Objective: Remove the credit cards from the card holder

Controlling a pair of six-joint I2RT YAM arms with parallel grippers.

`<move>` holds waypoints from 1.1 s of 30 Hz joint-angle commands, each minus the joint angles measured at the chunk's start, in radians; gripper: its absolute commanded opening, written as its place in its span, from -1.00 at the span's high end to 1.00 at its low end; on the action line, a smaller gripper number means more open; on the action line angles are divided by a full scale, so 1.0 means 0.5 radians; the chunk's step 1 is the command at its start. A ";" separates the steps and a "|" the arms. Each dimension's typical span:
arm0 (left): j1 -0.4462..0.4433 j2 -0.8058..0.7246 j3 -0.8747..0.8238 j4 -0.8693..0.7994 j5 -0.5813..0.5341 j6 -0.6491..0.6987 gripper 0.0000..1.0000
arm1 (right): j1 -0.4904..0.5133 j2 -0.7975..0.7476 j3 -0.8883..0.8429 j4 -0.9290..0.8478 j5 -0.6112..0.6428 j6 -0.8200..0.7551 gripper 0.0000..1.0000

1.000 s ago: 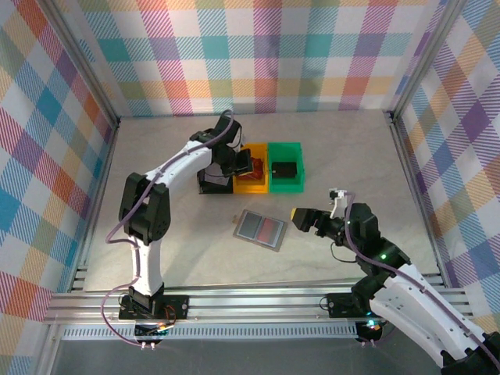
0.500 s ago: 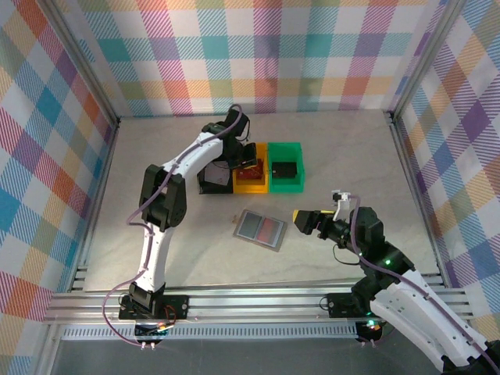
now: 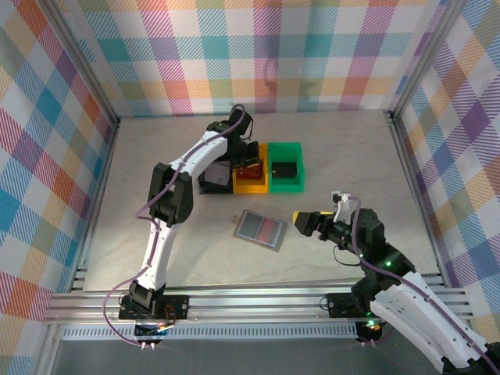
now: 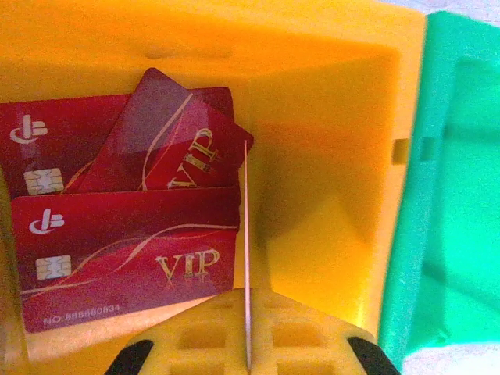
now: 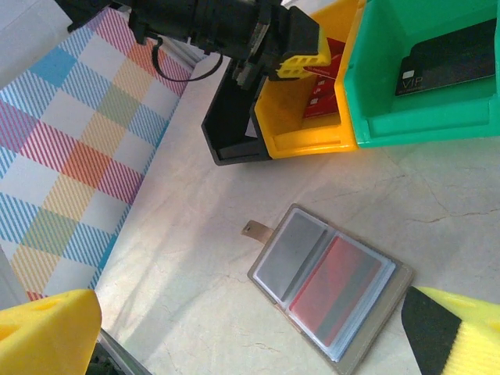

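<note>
Here, trouble is judged most likely at the pull. The small flat grey bifold card holder (image 3: 260,229) is pinned by nothing, so it may be dragged across the pale marbled table (image 3: 351,172), or flipped shut, along with any card that is tugged. Little card edge is left proud of the slip pockets, so wide fingers may slide off the smooth plastic, or pocket and card may be pinched together.

The holder is seen lying open and flat near the middle of the table, well apart from the row of bins behind it. Two thin plastic credit cards are tucked into its squarish panels: a grey card (image 5: 293,250) on the left arm's side and a red card (image 5: 340,285) on the other. A small tab (image 5: 254,230) is seen at one corner.

The right gripper (image 3: 307,222) is held just beside the holder, its yellow fingers (image 5: 47,332) spread wide with nothing between them. The left gripper (image 4: 247,305) is poised over the yellow plastic bin (image 4: 328,156), where glossy red VIP cards (image 4: 125,258) are stacked, next to the green plastic bin (image 4: 445,195). Its fingers are pressed together. A thin pale line runs out from between them, and whether that is a card seen edge-on cannot be told.
</note>
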State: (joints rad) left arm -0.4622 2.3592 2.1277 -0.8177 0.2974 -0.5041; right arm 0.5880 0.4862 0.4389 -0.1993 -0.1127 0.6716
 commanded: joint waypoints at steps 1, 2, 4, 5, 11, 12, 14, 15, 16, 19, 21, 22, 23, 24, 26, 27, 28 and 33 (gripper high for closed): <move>-0.011 0.044 0.088 -0.095 0.022 -0.020 1.00 | -0.011 -0.018 -0.015 0.070 -0.032 -0.032 -0.98; -0.011 0.051 0.089 -0.095 0.024 -0.019 1.00 | -0.010 -0.018 -0.016 0.071 -0.035 -0.033 -0.98; -0.011 0.057 0.087 -0.100 0.023 -0.017 1.00 | -0.010 -0.021 -0.016 0.072 -0.041 -0.034 -0.98; -0.011 0.058 0.087 -0.101 0.019 -0.019 1.00 | -0.010 -0.023 -0.015 0.070 -0.045 -0.035 -0.98; -0.011 0.064 0.092 -0.113 0.016 -0.005 0.81 | -0.010 -0.023 -0.016 0.073 -0.045 -0.034 -0.98; -0.010 0.064 0.095 -0.116 0.018 -0.004 0.76 | -0.010 -0.022 -0.016 0.073 -0.045 -0.035 -0.98; -0.013 0.066 0.095 -0.118 0.028 -0.001 0.70 | -0.010 -0.018 -0.016 0.078 -0.046 -0.033 -0.98; -0.013 0.068 0.095 -0.116 0.033 -0.003 0.67 | -0.010 -0.018 -0.015 0.079 -0.048 -0.031 -0.98; -0.014 0.070 0.095 -0.119 0.034 0.002 0.66 | -0.010 -0.015 -0.016 0.080 -0.048 -0.032 -0.98; -0.017 0.071 0.107 -0.128 0.037 0.005 0.59 | -0.010 -0.012 -0.015 0.080 -0.048 -0.033 -0.98; -0.018 0.074 0.122 -0.146 0.034 0.014 0.58 | -0.010 -0.012 -0.012 0.083 -0.048 -0.033 -0.98; -0.017 0.074 0.132 -0.158 0.028 0.023 0.57 | -0.010 -0.012 -0.013 0.078 -0.048 -0.035 -0.98; -0.017 0.073 0.144 -0.170 0.026 0.030 0.56 | -0.010 -0.012 -0.013 0.077 -0.048 -0.034 -0.98; -0.018 0.073 0.158 -0.187 0.020 0.039 0.54 | -0.010 -0.012 -0.013 0.075 -0.048 -0.034 -0.98; -0.017 0.072 0.185 -0.221 0.003 0.058 0.49 | -0.010 -0.012 -0.013 0.067 -0.048 -0.036 -0.98; -0.018 0.074 0.200 -0.239 -0.007 0.067 0.47 | -0.010 -0.012 -0.013 0.069 -0.048 -0.034 -0.98; -0.018 0.071 0.212 -0.258 -0.017 0.075 0.46 | -0.010 -0.012 -0.013 0.070 -0.048 -0.033 -0.98; -0.018 0.078 0.284 -0.374 -0.082 0.128 0.43 | -0.010 -0.017 -0.013 0.067 -0.048 -0.035 -0.98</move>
State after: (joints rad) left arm -0.4641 2.3836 2.2280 -0.9295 0.2829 -0.4732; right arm 0.5880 0.4858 0.4389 -0.1959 -0.1242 0.6712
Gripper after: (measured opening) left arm 0.285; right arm 0.990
